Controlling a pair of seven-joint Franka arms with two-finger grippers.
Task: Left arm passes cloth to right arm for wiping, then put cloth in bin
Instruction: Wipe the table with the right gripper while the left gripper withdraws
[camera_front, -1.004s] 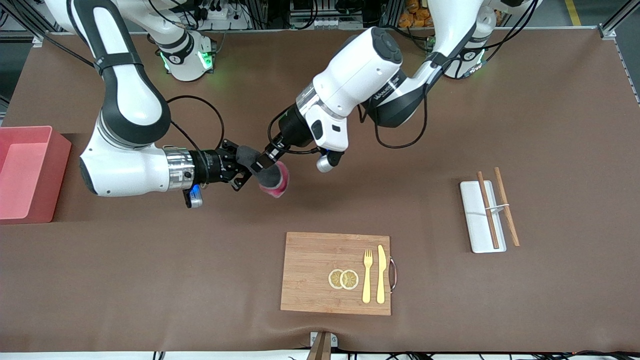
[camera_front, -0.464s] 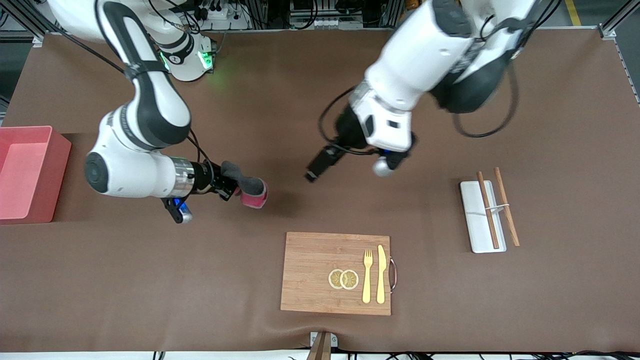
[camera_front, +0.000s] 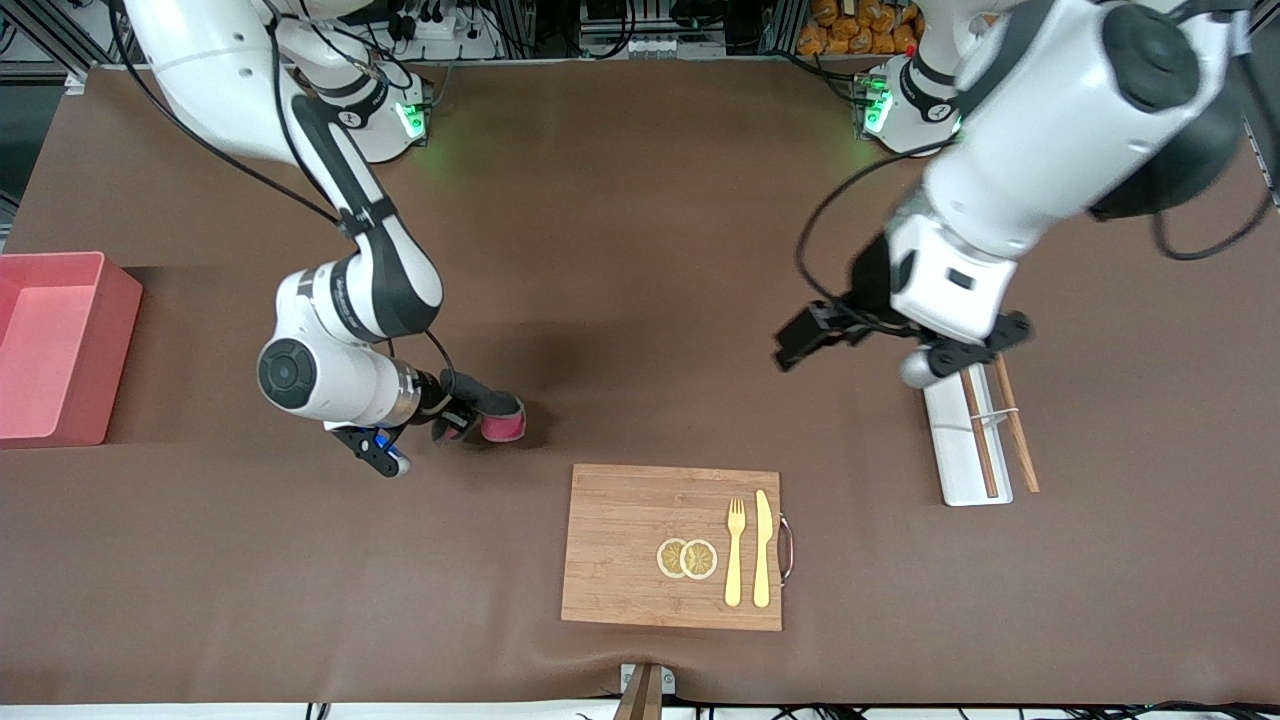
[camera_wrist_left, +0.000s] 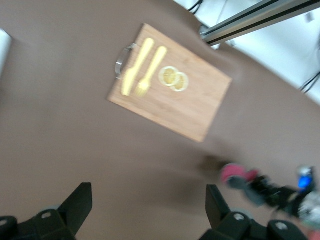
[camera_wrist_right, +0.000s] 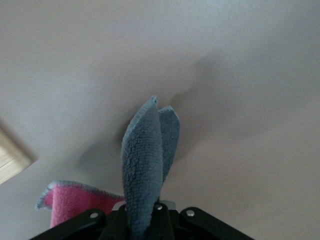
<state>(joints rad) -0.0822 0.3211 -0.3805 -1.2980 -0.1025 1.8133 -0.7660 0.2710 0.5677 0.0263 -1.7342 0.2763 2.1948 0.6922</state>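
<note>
The cloth (camera_front: 497, 418), dark grey with a crimson-pink side, is pinched in my right gripper (camera_front: 458, 416), low over the brown table, just off the wooden board's corner toward the right arm's end. In the right wrist view the grey fold (camera_wrist_right: 145, 160) sticks out from between the shut fingers of the right gripper (camera_wrist_right: 145, 222), with a pink flap beside it. My left gripper (camera_front: 797, 349) is open and empty, up over bare table beside the white tray; its own view shows it (camera_wrist_left: 148, 197) with the jaws wide apart. The salmon-pink bin (camera_front: 118, 330) stands at the right arm's end of the table.
A wooden board (camera_front: 620, 540) with a fork, a knife and two lemon slices lies near the front edge; it also shows in the left wrist view (camera_wrist_left: 200, 107). A white tray (camera_front: 950, 440) with chopsticks lies toward the left arm's end.
The left gripper let go of the cloth and pulled back toward the left arm's end. The right gripper kept the cloth and carried it down toward the wooden board.
</note>
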